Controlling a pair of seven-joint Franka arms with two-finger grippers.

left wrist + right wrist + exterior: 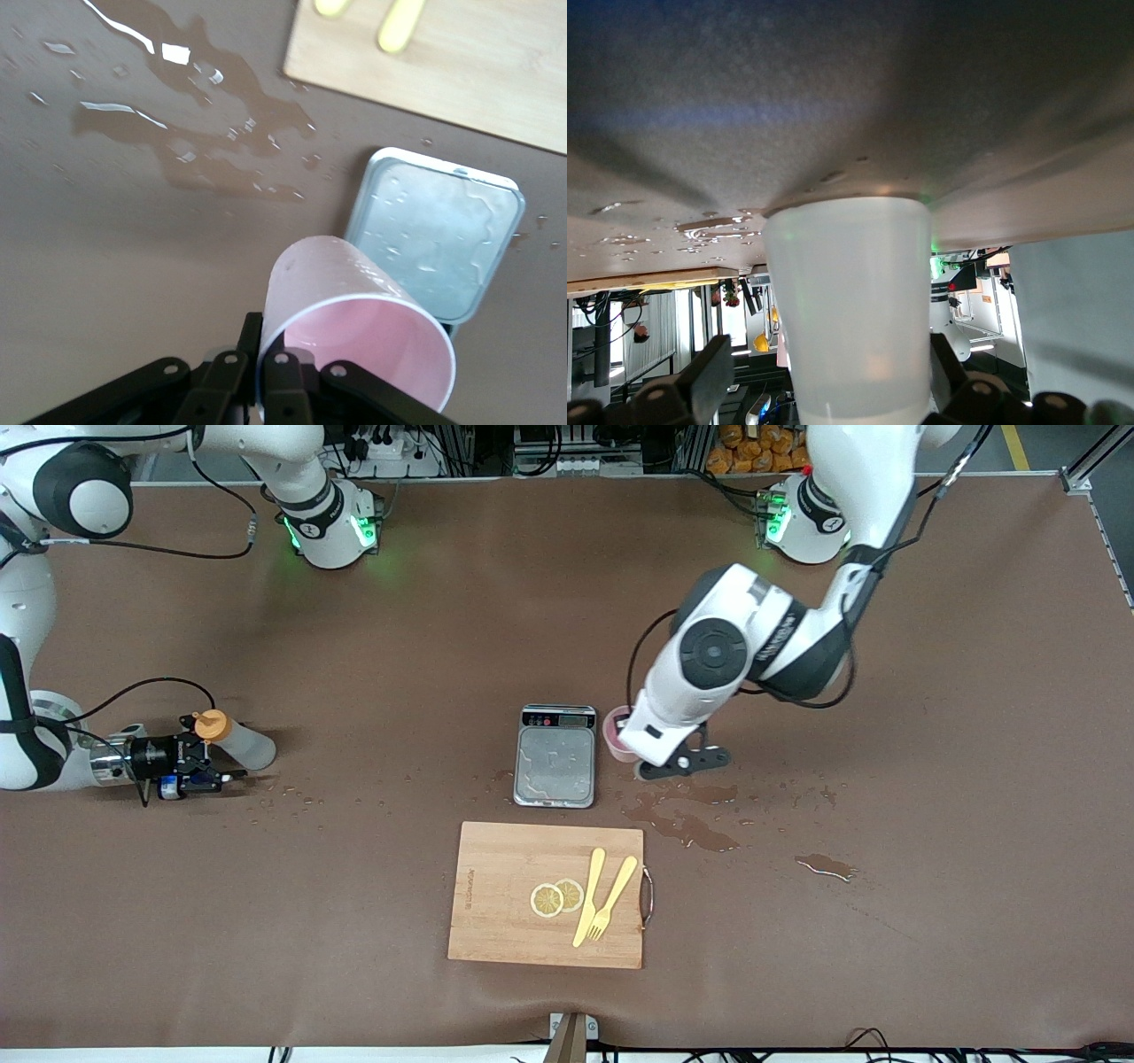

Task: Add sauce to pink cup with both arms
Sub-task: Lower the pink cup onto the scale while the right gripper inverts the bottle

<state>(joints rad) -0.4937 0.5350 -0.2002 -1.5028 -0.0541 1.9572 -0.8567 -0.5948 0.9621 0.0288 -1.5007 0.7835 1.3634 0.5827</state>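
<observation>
The sauce bottle (237,741), translucent with an orange cap, stands on the table near the right arm's end. My right gripper (213,772) is low at the table with its fingers on either side of the bottle (849,310). One finger (713,372) stands clear of the bottle, so the gripper is open. My left gripper (642,763) is shut on the rim of the pink cup (615,732), pinching the cup wall (354,301) between its fingers (285,372). The cup is tilted, right beside the grey scale (555,766). The left arm hides most of the cup in the front view.
A wooden cutting board (505,903) with two lemon slices, a yellow knife and a fork lies nearer the front camera than the scale. Puddles (682,824) wet the table beside the board; they also show in the left wrist view (204,106), as does the scale (443,239).
</observation>
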